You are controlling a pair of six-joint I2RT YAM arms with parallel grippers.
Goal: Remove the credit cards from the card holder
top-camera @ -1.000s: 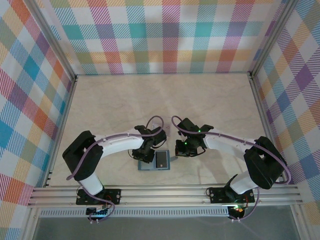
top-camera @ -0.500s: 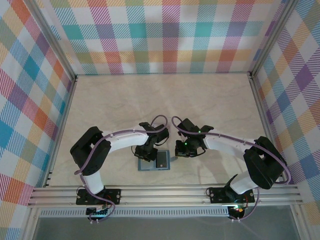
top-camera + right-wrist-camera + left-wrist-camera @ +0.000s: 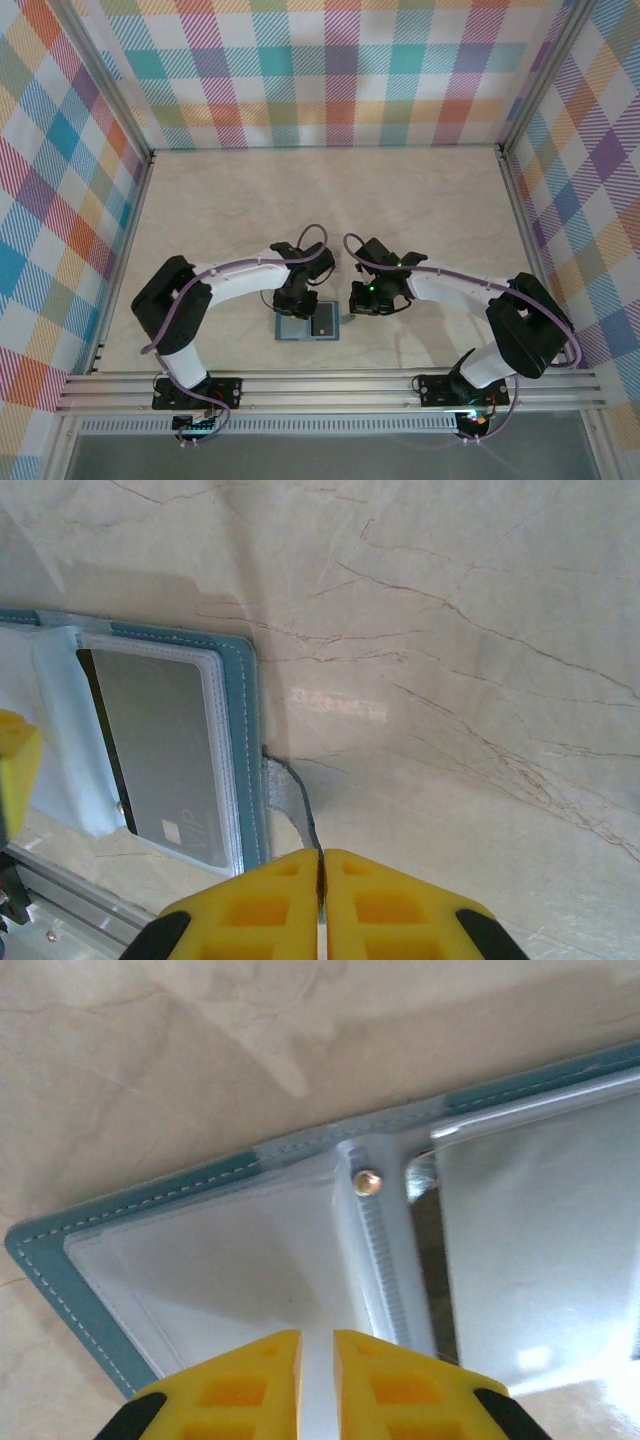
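Right wrist view shows the right hand (image 3: pixel 320 865) pinching the card holder (image 3: pixel 247 740) by its clasp tab (image 3: pixel 285 790); left hand (image 3: pixel 317 1350) unclear.

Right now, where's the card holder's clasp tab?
In the right wrist view the clasp tab sticks out from the card holder's right edge, running into the closed tips of the right gripper.

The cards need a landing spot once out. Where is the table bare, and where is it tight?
Bare: the far half of the table, up to the back wall, and the strip between the left arm and left rail. Crowded: the near middle, where the left gripper hangs over the open holder and the right gripper pinches its tab.
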